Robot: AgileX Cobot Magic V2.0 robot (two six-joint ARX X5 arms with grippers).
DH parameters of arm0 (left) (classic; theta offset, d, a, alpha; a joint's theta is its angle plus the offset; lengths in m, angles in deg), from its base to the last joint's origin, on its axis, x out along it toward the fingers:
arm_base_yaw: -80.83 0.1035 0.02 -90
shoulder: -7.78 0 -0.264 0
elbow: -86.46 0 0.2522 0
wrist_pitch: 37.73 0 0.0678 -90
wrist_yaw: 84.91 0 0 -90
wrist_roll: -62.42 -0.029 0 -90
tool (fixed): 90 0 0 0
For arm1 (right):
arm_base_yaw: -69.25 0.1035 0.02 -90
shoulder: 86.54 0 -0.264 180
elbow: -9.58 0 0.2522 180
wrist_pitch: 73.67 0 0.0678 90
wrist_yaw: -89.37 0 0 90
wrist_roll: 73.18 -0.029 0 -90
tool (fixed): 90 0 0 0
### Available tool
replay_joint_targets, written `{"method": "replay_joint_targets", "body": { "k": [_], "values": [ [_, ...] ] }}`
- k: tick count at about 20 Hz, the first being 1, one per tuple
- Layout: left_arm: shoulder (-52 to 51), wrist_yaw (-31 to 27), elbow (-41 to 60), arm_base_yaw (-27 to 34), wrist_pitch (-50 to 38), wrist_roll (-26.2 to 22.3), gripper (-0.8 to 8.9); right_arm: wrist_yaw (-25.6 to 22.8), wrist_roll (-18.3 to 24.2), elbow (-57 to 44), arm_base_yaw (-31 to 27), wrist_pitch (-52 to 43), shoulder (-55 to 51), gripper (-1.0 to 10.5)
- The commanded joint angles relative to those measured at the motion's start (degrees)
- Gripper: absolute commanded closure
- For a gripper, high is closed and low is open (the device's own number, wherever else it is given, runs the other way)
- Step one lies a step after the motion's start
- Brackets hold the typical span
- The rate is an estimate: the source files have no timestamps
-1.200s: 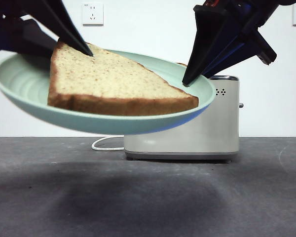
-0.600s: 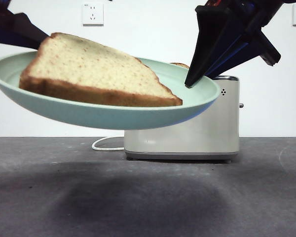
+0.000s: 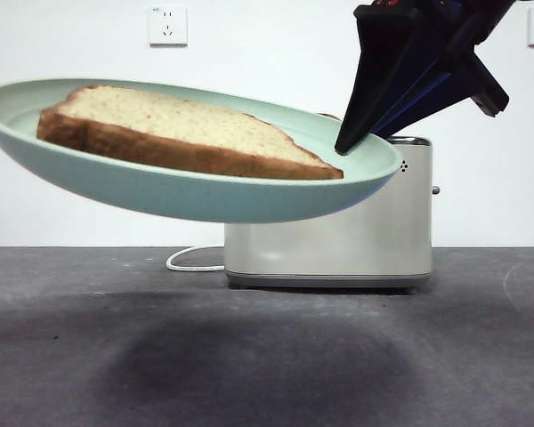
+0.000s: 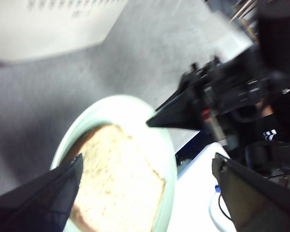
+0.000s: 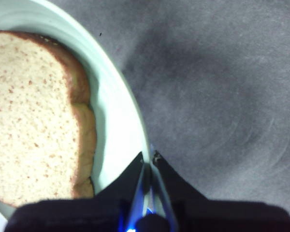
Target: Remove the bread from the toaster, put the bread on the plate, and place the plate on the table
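A: Dark grey and matte, that is the table [image 3: 481, 356], with faint pale scuffs and a soft round shadow under the raised plate [image 3: 196, 191].

B: And behind it?

A: A plain white wall with a socket [image 3: 167, 24] high up, and a second socket at the top corner on the other side. A white cord [image 3: 191, 260] curls on the table beside the toaster [image 3: 356, 236].

B: Where is the plate?

A: In the air, tilted, in front of the cream toaster and clear of the table. The bread [image 3: 173, 133] lies flat in it, brown crust toward the camera.

B: Who has it?

A: The right gripper [image 5: 149, 157]. Its two black jaws are pinched on the plate's rim, nearly closed, with only the thin rim between them. In the front view it comes down from the top corner to the rim near the toaster.

B: And the other arm?

A: The left gripper [image 4: 147, 181] hangs above the plate, jaws spread wide and holding nothing. The bread sits below, between them.
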Motion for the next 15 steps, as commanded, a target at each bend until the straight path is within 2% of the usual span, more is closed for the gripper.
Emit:
{"method": "replay_joint_targets", "body": {
  "k": [1,3,4,7,8,11,15],
  "values": [
    [0.0,0.0,-3.4,-0.1,1.6,-3.6,3.78,0.4,-0.4,0.0,0.0,-0.7,-1.2,9.6],
    [-0.5,-0.1,-5.7,-0.1,3.4,-4.8,3.82,0.3,-0.4,0.0,-1.2,-0.7,-2.5,9.6],
    [-1.1,-0.1,-6.3,0.0,4.1,-5.9,4.44,0.3,-0.4,0.0,-2.4,-0.7,-3.5,9.6],
    [-4.3,-1.8,-6.4,-0.1,4.4,-8.3,7.85,0.1,-0.4,0.0,-7.5,-0.5,-6.3,9.6],
    [-5.4,-2.7,-6.4,-0.1,4.4,-9.5,8.24,0.1,-0.1,0.0,-9.7,0.1,-6.9,9.6],
    [-8.2,-6.2,-6.4,-0.1,4.4,-10.8,8.22,0.2,3.0,0.0,-16.5,3.5,-7.0,9.6],
    [-12.0,-13.2,-6.4,-0.2,4.4,-14.3,8.21,0.1,5.0,0.0,-21.9,4.5,-5.8,9.6]
  ]
}}
